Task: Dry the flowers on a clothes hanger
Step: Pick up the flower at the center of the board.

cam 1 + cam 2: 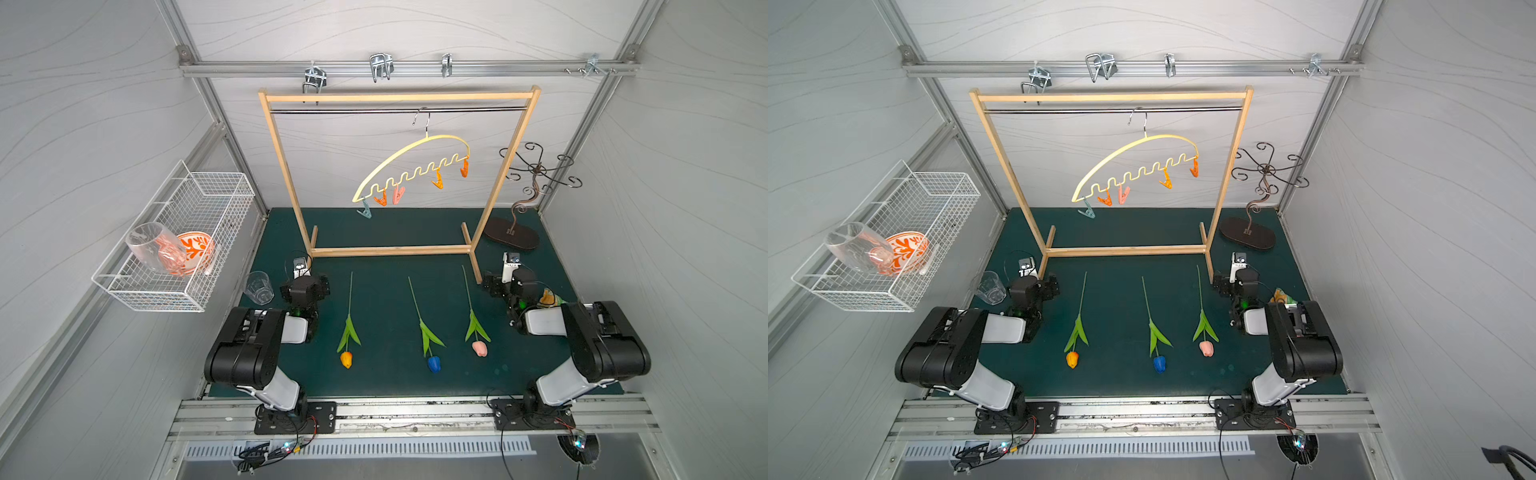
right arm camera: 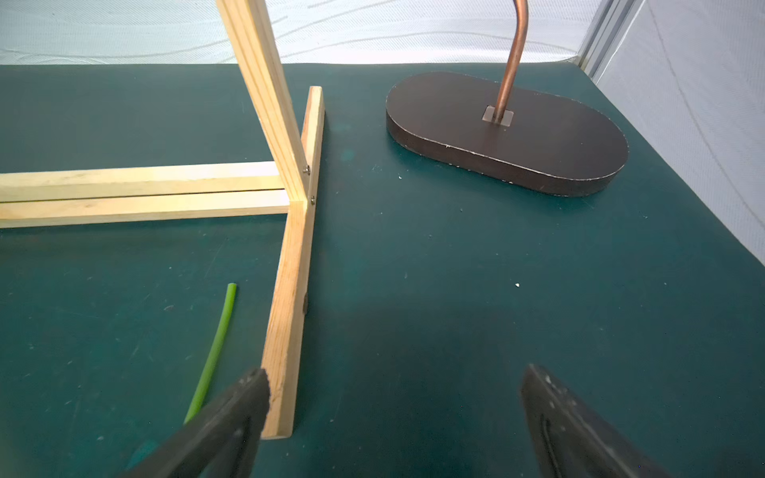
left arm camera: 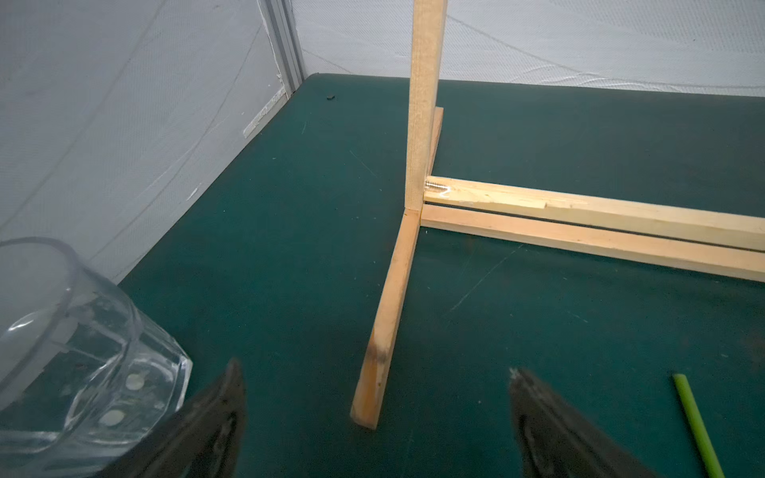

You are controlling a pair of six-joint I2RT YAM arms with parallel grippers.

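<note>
Left gripper (image 3: 374,367) and right gripper (image 2: 396,370) rest with jaws spread, empty. The flowers (image 1: 426,334) lie flat on the table (image 1: 386,384); their thin stems may slip a pinch, and the tilted clothes hanger (image 1: 415,143) may swing.

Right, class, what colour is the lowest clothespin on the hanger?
Teal: the lowest clothespin on the clothes hanger, best seen in a top view.

Both top views look down; wrist views sit low, facing the rack (image 3: 426,82).
</note>
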